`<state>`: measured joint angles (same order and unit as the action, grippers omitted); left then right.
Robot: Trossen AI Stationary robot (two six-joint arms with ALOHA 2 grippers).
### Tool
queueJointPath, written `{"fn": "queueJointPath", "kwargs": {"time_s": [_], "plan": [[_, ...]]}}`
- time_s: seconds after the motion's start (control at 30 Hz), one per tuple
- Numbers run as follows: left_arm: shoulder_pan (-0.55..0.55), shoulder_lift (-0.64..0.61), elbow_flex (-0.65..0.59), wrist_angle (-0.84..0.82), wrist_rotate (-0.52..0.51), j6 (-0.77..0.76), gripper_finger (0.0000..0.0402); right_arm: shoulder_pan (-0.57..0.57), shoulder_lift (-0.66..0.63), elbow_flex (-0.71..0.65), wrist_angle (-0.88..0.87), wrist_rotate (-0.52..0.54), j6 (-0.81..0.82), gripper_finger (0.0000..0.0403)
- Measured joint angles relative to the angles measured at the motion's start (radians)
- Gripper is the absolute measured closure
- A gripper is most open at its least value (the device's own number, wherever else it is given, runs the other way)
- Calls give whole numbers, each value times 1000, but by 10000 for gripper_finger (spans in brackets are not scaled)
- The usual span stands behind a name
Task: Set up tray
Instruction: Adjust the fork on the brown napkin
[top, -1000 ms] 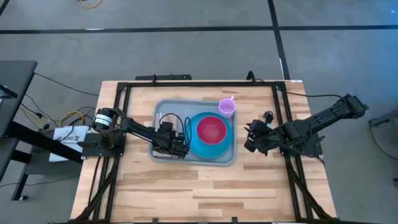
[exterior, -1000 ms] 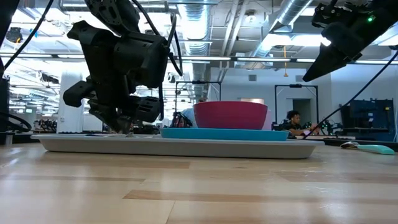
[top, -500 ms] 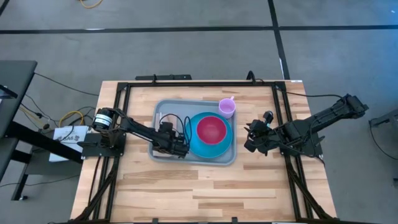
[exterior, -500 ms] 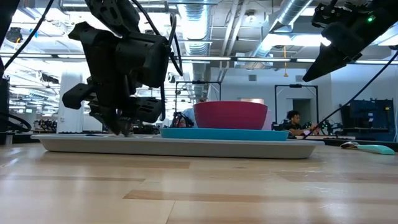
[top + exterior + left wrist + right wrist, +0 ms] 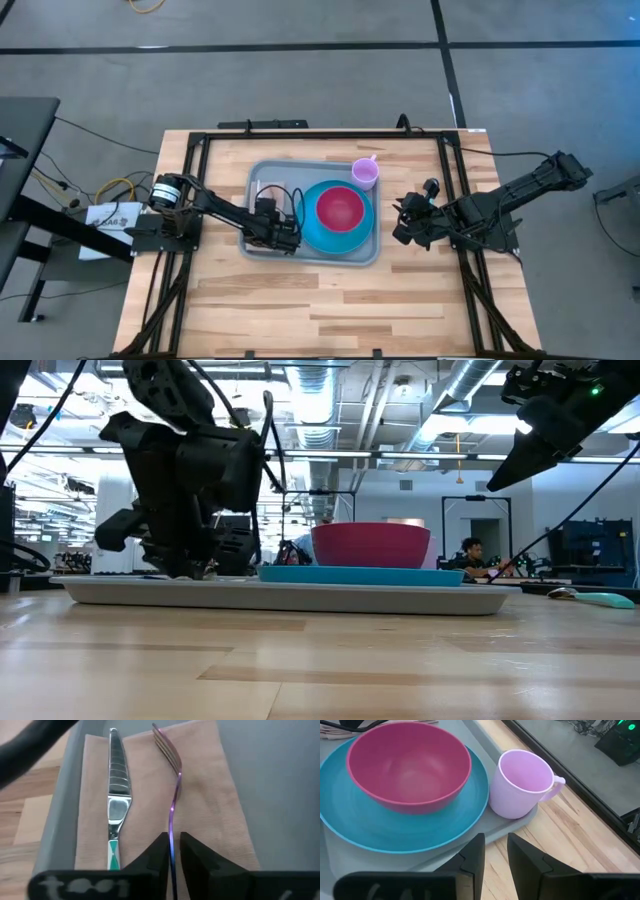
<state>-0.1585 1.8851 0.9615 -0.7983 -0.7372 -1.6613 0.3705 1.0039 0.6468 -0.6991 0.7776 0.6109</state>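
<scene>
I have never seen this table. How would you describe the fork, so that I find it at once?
Look at the grey-blue tray in the middle of the wooden table; its left end holds a beige napkin, beside the blue plate. Two utensils lie on the napkin side by side. The fork is the thin one with a purple sheen and tines, between the left gripper's fingers; the knife beside it is broader and silver.

Left gripper (image 5: pixel 171 851) low, jaws seemingly pinched; right gripper (image 5: pixel 402 224) raised, jaws parted.
</scene>
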Motion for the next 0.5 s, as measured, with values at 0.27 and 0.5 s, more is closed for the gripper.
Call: {"fn": "queueJointPath", "kwargs": {"time_s": [0.27,0.5], "plan": [[0,0,100,-154,4,47,399,0,0,0,0,0,0,326],[0,0,127,-286,71,-67,400,0,0,0,0,0,0,326]]}}
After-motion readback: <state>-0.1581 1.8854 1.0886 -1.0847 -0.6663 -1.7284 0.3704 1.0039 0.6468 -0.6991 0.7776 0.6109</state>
